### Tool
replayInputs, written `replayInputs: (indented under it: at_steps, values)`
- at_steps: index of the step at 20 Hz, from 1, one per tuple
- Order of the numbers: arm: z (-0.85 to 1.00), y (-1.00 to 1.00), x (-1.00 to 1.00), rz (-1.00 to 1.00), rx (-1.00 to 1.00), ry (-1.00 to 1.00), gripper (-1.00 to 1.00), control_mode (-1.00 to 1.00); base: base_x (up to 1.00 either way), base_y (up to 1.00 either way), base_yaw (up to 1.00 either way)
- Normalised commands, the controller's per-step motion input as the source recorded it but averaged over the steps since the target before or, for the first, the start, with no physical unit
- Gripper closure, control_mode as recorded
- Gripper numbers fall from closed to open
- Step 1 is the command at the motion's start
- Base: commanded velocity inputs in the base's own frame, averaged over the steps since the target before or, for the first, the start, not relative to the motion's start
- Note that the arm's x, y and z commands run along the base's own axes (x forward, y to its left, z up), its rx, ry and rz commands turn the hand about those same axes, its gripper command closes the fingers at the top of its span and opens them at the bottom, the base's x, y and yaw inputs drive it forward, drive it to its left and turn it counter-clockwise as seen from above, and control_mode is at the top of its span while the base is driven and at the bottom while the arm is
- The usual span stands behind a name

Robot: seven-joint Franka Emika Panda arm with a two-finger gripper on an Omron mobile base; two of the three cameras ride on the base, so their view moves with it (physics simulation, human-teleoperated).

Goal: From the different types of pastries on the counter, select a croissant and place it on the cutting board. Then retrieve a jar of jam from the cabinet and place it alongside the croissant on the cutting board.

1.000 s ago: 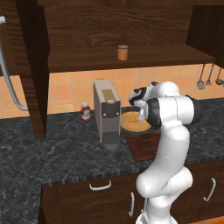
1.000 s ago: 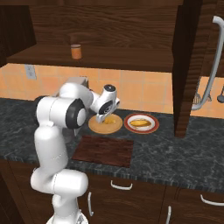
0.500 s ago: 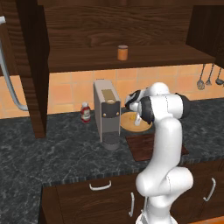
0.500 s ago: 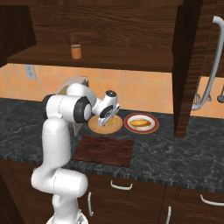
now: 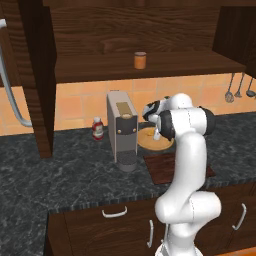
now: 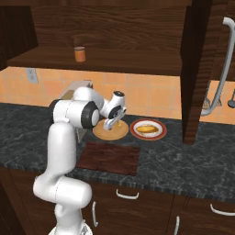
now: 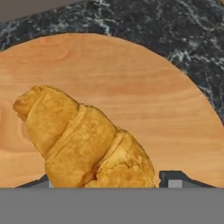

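Pincer [image 7: 107,181] down over the round wooden disc [image 7: 131,87], fingers [image 7: 171,178] either side of the croissant [image 7: 83,140]. Can't tell whether they're touching it or just straddling; croissant lies on the disc, right between the tips. Cutting board [image 6: 109,157] on the surface [image 6: 183,156] just in front of and below the pincer, bare. Red-rimmed plate [image 6: 148,129] with an oval pastry just beside the pincer. Jar of jam [image 6: 80,53] up on the cabinet [image 6: 124,57] shelf, well above.
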Motion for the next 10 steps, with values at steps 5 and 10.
replayInputs:
  at_steps: [5, 10]
  values:
    - [-0.20, -0.02, -0.24, 0.00, 0.00, -0.01, 1.00, -1.00, 0.00, 0.00, 0.00]
    - [0.44, -0.08, -0.72, -0.09, 0.00, -0.22, 1.00, -1.00, 0.00, 0.00, 0.00]
